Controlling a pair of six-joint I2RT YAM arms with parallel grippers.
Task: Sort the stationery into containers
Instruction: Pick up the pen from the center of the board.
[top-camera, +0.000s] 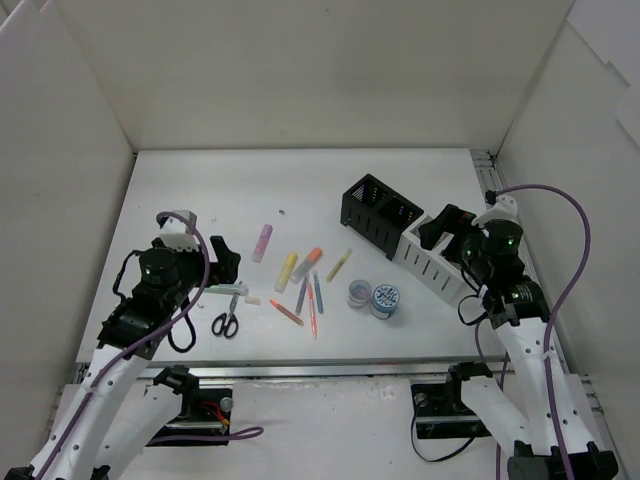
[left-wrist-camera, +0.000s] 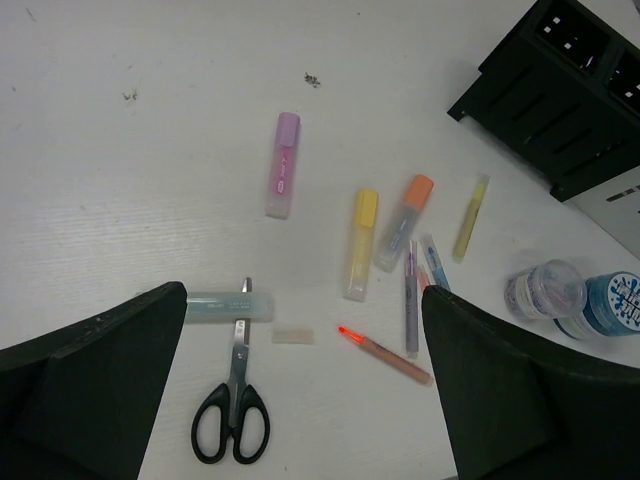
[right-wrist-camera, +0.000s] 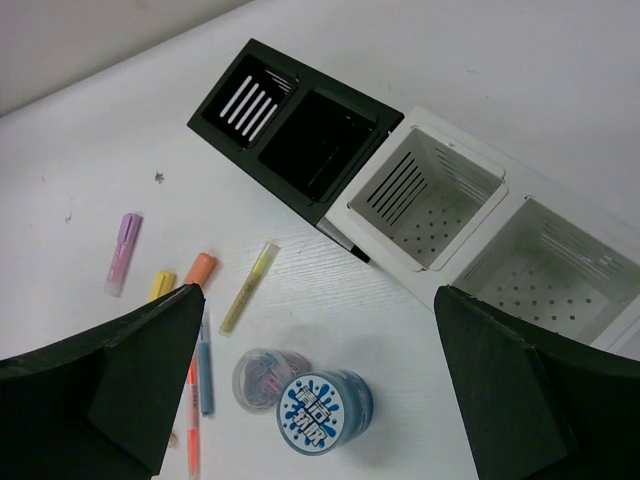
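Pastel plastic highlighters (top-camera: 287, 270), thin pens (top-camera: 311, 303) and black-handled scissors (top-camera: 226, 322) lie on the matte white tabletop (top-camera: 250, 190) beside a slotted black organizer (top-camera: 378, 212) and white organizer (top-camera: 428, 264). Left gripper (top-camera: 224, 262) and right gripper (top-camera: 445, 228) gape wide, empty.

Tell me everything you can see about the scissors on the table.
The scissors are small, with two glossy black loop handles, plastic by the look, and slim silver metal blades. They are shut and lie flat on the white table, handles toward the robot's bases, blades pointing away. The blades cross a pale translucent stick and touch it. A small whitish block lies just to their right, apart. Nothing grips them.
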